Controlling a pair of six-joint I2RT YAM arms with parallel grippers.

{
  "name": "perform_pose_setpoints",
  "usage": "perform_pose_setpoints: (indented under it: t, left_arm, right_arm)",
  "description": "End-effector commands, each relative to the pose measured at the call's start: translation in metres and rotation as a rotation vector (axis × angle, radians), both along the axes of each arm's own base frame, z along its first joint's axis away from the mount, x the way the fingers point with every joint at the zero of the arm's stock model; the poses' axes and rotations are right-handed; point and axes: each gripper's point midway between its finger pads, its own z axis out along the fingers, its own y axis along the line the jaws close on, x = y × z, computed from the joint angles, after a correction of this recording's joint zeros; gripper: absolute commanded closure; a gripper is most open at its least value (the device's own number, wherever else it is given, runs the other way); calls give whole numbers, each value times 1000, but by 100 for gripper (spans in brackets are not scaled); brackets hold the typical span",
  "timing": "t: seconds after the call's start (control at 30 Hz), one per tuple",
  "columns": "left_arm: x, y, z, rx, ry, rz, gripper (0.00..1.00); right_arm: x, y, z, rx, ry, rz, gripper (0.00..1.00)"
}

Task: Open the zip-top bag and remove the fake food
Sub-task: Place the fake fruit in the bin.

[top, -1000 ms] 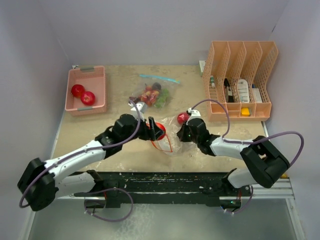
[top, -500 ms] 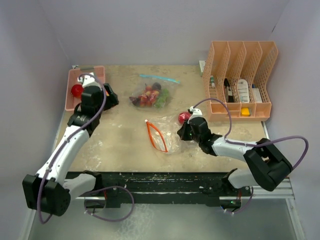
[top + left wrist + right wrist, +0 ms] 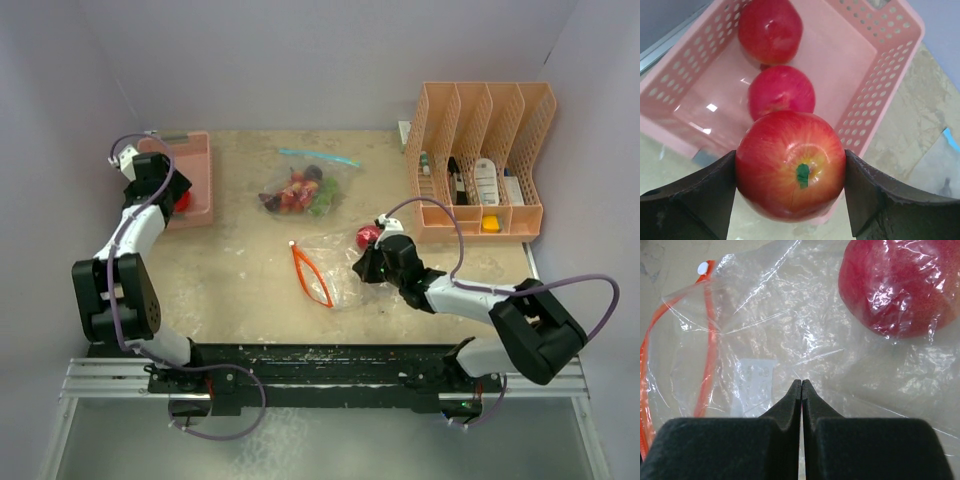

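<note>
**Apple held above the basket, bag pinned at the right**

We see the left gripper wide open around a red apple, held above the near rim of the pink basket, at the table's far left corner. Two more apples lie inside the basket. The right gripper is fully closed, pinching the film of the clear bag. The bag lies flat mid-table with its orange zip edge toward the left. One red fruit sits inside it, near the rack. A white label shows through the film, but we cannot read its print. Basket and bag lie well apart, with tabletop between them. A second bag of food lies farther back.
</note>
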Motion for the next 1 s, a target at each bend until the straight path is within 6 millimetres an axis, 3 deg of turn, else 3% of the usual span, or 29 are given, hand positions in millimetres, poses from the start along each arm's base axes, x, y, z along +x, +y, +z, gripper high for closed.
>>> perform_pose_setpoints:
  t: [0.0, 0.1, 0.27, 0.5, 0.6, 0.67, 0.73, 0.87, 0.9, 0.97]
  left_arm:
    - [44, 0, 33, -29, -147, -12, 35]
    - [54, -2, 28, -37, -165, -30, 26]
    - [63, -10, 30, -68, -172, -72, 0]
    - [54, -22, 63, -77, -239, -129, 1]
    - [41, -38, 84, -99, -289, -181, 1]
    - [28, -60, 93, -96, -308, -238, 0]
    - [13, -98, 96, -83, -305, -317, 3]
    - [-29, -188, 68, -147, -273, -521, 12]
    - [-43, -206, 57, -172, -265, -558, 16]
    - [-74, -240, 41, -230, -263, -636, 26]
  right_arm:
    - [3, 8, 10, 27, -28, 34, 100]
    - [1, 6, 8, 22, -25, 33, 100]
    - [-3, 0, 5, 13, -24, 24, 100]
    - [-4, 2, 5, 18, -19, 31, 100]
    - [-4, 2, 13, 24, -31, 35, 100]
    - [-3, 2, 27, 33, -57, 33, 100]
    - [-1, -1, 41, 32, -83, 23, 100]
    - [2, -3, 68, 27, -128, 21, 100]
    - [1, -4, 73, 25, -130, 22, 94]
    - [0, -6, 82, 19, -136, 22, 62]
